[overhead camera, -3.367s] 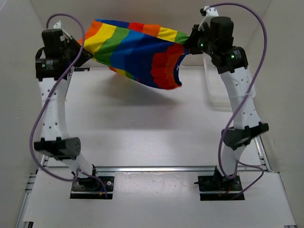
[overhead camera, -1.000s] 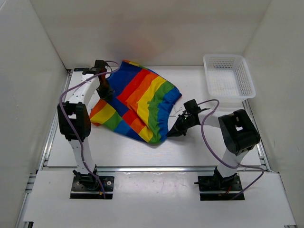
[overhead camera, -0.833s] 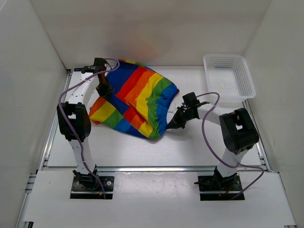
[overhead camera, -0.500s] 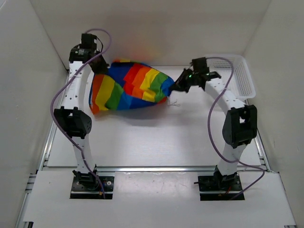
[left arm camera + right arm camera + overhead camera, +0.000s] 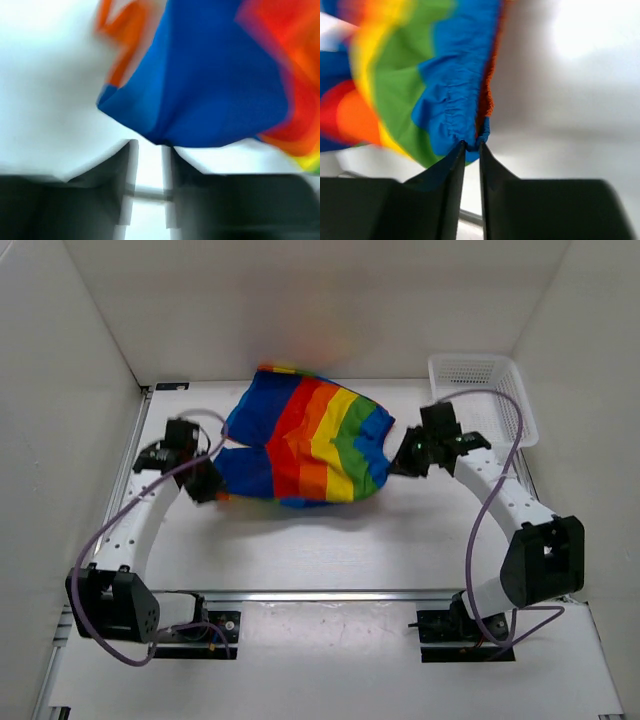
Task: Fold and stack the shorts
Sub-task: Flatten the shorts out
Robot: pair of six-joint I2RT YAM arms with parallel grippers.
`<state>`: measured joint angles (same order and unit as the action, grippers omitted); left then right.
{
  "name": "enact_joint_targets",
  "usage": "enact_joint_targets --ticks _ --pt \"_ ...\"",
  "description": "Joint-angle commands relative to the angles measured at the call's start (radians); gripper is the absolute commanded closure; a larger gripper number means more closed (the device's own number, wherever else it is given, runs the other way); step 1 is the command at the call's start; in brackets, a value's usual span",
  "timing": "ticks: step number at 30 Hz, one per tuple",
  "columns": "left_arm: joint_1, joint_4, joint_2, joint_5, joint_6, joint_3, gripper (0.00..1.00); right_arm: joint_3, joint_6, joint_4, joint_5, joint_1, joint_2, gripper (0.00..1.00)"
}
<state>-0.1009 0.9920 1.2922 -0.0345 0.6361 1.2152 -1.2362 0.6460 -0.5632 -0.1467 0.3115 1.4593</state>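
The rainbow-striped shorts [image 5: 305, 440] hang stretched between my two grippers over the back half of the table, their far edge near the back wall. My left gripper [image 5: 207, 487] is opening at a blue corner of the shorts [image 5: 200, 95] at the left. My right gripper [image 5: 398, 462] is slightly open at the blue gathered waistband [image 5: 455, 110] at the right. The white drawstring does not show. Both wrist views are blurred by motion.
A white plastic mesh basket [image 5: 483, 400] stands at the back right corner, just behind my right arm. White walls close the left, back and right sides. A metal rail [image 5: 320, 595] runs across the near edge.
Both arms have come down and toward the near side, carrying the shorts lower and spreading them flatter. The left arm has come down from raised to low and bent.
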Motion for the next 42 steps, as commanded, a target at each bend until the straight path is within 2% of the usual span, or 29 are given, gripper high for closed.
enact_joint_targets --ticks 1,3,4,6,9,10,11,13,14,15,24,26,27,28,30,31,32,35,38,39,40,41,42 --pt "0.058 -0.056 -0.031 -0.022 0.057 -0.216 0.44 0.156 -0.017 -0.072 0.105 -0.075 0.016 0.7" --pt "0.058 -0.047 -0.008 -0.022 0.057 -0.229 0.38 0.169 -0.002 -0.082 0.069 -0.107 0.027 0.56" --pt "0.058 -0.047 -0.008 -0.013 0.057 -0.215 0.34 0.182 -0.002 -0.083 0.026 -0.121 0.027 0.56" --pt "0.058 -0.012 -0.008 0.019 0.066 -0.194 0.34 0.192 -0.002 -0.092 0.015 -0.13 0.003 0.54" --pt "0.058 0.03 -0.031 0.039 0.094 -0.218 0.38 0.23 -0.002 -0.104 -0.013 -0.13 -0.04 0.51" --pt "0.058 0.03 -0.043 0.039 0.108 -0.233 0.38 0.245 -0.002 -0.104 -0.027 -0.13 -0.053 0.44" --pt "0.058 0.042 -0.044 0.039 0.117 -0.25 0.37 0.26 -0.002 -0.104 -0.048 -0.13 -0.065 0.42" --pt "0.058 0.051 -0.053 0.028 0.155 -0.305 0.32 0.308 -0.002 -0.089 -0.105 -0.13 -0.083 0.33" --pt "0.058 0.051 -0.053 0.013 0.171 -0.328 0.22 0.322 -0.002 -0.078 -0.164 -0.13 -0.083 0.31" --pt "0.058 0.042 -0.053 0.004 0.184 -0.374 0.19 0.333 -0.002 -0.055 -0.186 -0.118 -0.071 0.29" --pt "0.058 -0.119 0.1 -0.097 0.258 -0.506 0.2 0.379 0.029 0.063 -0.291 -0.109 0.033 0.29" --pt "0.058 -0.131 0.148 -0.087 0.267 -0.491 0.26 0.379 0.041 0.092 -0.291 -0.109 0.076 0.32" --pt "0.058 -0.131 0.165 -0.071 0.267 -0.477 0.32 0.37 0.052 0.101 -0.278 -0.109 0.091 0.33" --pt "0.058 -0.131 0.18 -0.062 0.267 -0.447 0.52 0.369 0.052 0.123 -0.278 -0.109 0.122 0.35" --pt "0.058 -0.131 0.223 -0.041 0.254 -0.413 0.82 0.36 0.064 0.149 -0.267 -0.098 0.153 0.38" --pt "0.058 -0.131 0.235 -0.041 0.254 -0.396 0.9 0.351 0.075 0.166 -0.258 -0.089 0.164 0.4" --pt "0.058 -0.131 0.245 -0.041 0.243 -0.364 0.9 0.333 0.075 0.187 -0.236 -0.074 0.191 0.4" --pt "0.058 -0.131 0.263 -0.041 0.234 -0.306 0.9 0.285 0.084 0.206 -0.179 -0.029 0.257 0.5" --pt "0.058 -0.131 0.263 -0.03 0.223 -0.257 0.9 0.195 0.084 0.192 -0.131 -0.017 0.312 0.87" --pt "0.058 -0.121 0.263 -0.03 0.212 -0.211 0.9 0.128 0.084 0.175 -0.113 -0.017 0.312 0.96" --pt "0.058 -0.099 0.263 -0.016 0.202 -0.179 0.9 0.086 0.084 0.157 -0.093 -0.017 0.323 1.0" --pt "0.058 -0.081 0.28 -0.002 0.192 -0.139 0.9 0.037 0.074 0.113 -0.07 -0.017 0.323 1.0" --pt "0.058 -0.06 0.291 0.007 0.183 -0.037 0.9 -0.018 0.064 0.086 -0.033 -0.029 0.334 1.0"
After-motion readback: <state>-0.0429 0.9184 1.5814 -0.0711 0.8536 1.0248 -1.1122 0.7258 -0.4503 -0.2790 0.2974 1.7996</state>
